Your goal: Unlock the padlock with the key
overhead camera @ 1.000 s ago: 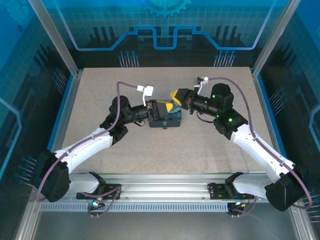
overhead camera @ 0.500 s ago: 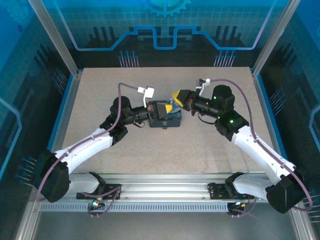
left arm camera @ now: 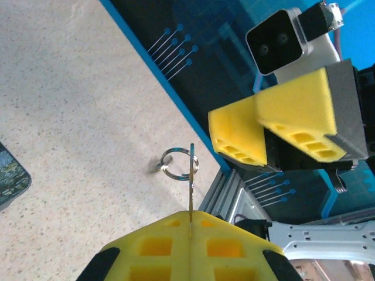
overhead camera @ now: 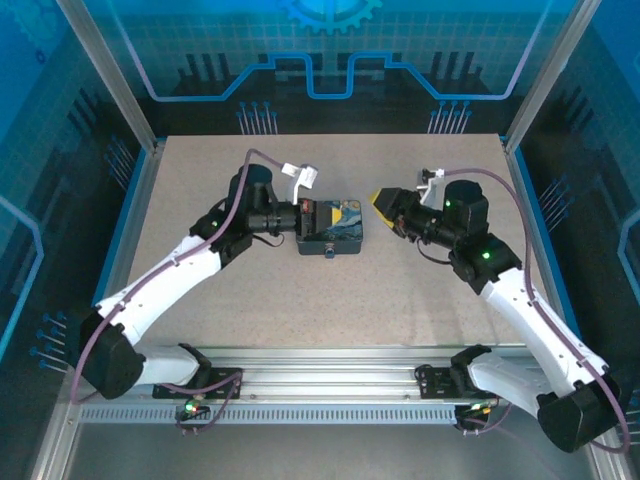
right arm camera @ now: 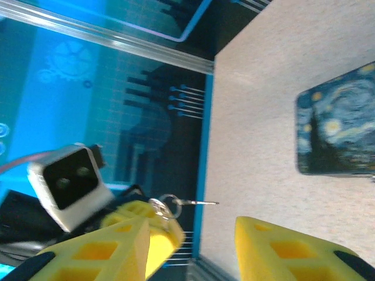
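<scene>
The left gripper is pinched tight on the key. From its own wrist camera the thin blade is edge-on, standing straight up out of the seam between the yellow pads, with one wire ring looped through its top. From the right wrist camera the same key pokes out sideways from the left gripper, held clear of the table.

The right gripper stands partly open, its two yellow pads apart with nothing between them. From above it sits off to the right of the tin, apart from it, while the left gripper is over the tin, its fingertips past the middle.

There is one container, the dark-blue swirl-painted tin. It lies flat with its lid shut, so I cannot see what is inside.

I count two keys, one ring, one tin and two grippers.

A tiny pale speck at the middle of the tin's near side may be the padlock, but it is too small to make out. In the left wrist view the frame edge cuts the tin down to one corner.
</scene>
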Robot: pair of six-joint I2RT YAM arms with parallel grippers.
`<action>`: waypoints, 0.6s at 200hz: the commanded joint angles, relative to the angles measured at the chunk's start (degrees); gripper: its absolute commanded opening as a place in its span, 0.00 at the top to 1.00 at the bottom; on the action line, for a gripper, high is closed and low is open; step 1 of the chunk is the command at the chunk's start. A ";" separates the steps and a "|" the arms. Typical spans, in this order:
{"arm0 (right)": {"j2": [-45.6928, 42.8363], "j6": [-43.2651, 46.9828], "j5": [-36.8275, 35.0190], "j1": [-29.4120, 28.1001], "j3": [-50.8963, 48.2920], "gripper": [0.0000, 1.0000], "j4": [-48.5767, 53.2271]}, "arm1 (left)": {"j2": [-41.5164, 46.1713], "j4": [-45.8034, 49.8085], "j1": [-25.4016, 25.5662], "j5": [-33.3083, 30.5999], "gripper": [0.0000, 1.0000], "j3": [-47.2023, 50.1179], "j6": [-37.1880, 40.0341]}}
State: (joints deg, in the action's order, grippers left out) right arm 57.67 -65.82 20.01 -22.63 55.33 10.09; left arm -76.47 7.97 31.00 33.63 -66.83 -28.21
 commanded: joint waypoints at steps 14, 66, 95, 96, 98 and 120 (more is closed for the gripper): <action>-0.25 16.11 1.26 2.17 0.50 0.56 9.59 | -6.38 26.16 -0.37 4.34 1.00 -9.74 11.33; 4.31 24.69 21.30 7.06 -3.07 0.55 -0.46 | -10.14 32.91 -0.51 13.53 1.00 -14.13 16.60; 7.51 27.04 27.63 3.91 -2.12 0.46 -3.12 | -10.21 31.67 -0.51 18.89 1.00 -13.50 16.78; 7.57 27.32 27.63 3.74 -2.05 0.46 -3.00 | -10.16 31.58 -0.51 19.09 1.00 -13.41 16.78; 7.73 27.76 27.58 3.41 -1.82 0.45 -2.69 | -10.07 31.52 -0.51 19.45 1.00 -13.33 16.78; 9.06 30.77 27.41 0.24 -0.09 0.45 -0.32 | -9.16 30.56 -0.50 20.99 1.00 -12.65 16.76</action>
State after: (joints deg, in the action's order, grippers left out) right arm 66.00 -40.38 42.37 -19.29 52.86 10.17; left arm -86.70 37.69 30.85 48.88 -78.72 -13.23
